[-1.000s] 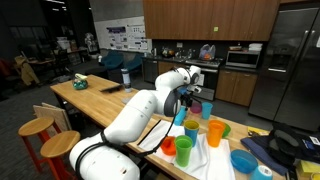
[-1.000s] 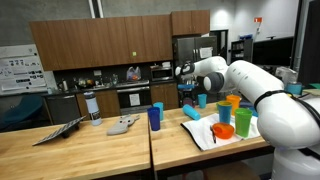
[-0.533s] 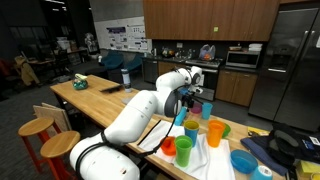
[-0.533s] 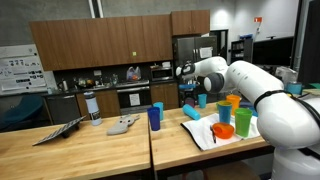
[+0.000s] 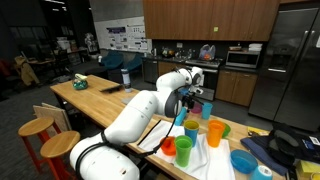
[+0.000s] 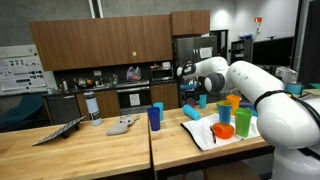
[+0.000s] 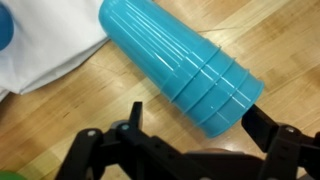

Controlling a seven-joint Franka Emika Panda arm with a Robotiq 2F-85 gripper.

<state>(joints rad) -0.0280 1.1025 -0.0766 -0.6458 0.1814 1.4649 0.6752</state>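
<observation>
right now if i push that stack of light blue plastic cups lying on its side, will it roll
Likely yes: the stack of light blue plastic cups lies on its side on the wooden table, and its taper should curve the roll. It looks thin-walled, so probably light. The stepped rims suggest nested cups could slide apart.

Item: arm (image 5: 128, 128), one unit. Shell glossy white; bulbous rounded segments, thick at base, slimmer toward wrist. Dark seams at joints, same on arm (image 6: 268, 92) from opposite side.
End effector (image 7: 190, 118): matte black, two fingers (image 7: 134, 120) on hinged linkage bars, pivot pins visible.
Wrist housing dark, possibly cabled; too small to confirm.
</observation>
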